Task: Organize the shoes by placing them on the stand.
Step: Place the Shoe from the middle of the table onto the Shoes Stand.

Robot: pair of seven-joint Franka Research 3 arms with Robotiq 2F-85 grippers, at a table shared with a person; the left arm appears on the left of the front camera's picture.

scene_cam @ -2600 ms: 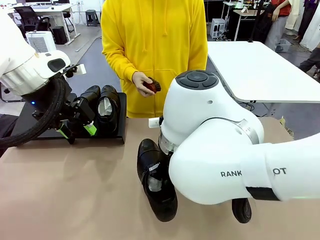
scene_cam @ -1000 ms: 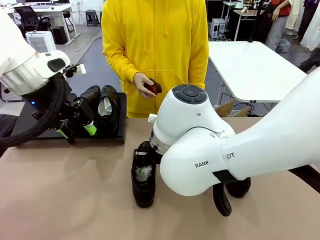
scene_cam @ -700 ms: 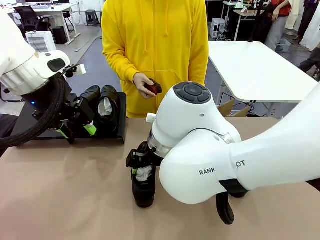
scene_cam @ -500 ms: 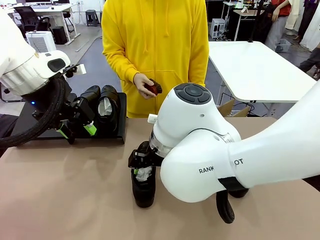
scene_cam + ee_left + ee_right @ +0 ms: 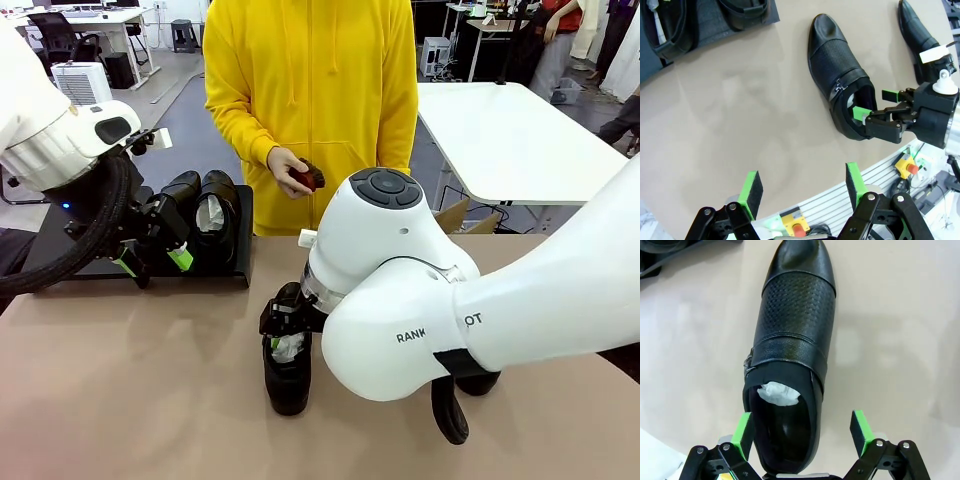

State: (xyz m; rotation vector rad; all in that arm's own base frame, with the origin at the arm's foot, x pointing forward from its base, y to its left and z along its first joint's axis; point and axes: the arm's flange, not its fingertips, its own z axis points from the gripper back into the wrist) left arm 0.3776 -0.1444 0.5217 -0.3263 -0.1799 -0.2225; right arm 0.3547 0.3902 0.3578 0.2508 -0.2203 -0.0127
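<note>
The right gripper [image 5: 801, 432] hangs open over the heel end of a black dress shoe [image 5: 797, 325], which lies on the tan table [image 5: 120, 380] on the near side of the stand [image 5: 225, 272]. One green pad [image 5: 743, 434] sits by the collar's left wall, the other well clear on the right. A sound grasp would likely centre the jaws across the heel before closing, keeping off the white paper stuffing [image 5: 780, 392]. Two shoes [image 5: 205, 215] already fill the stand's right end, so the free space seems to lie to their left. The left gripper [image 5: 802, 187] hovers over bare table, open and empty.
</note>
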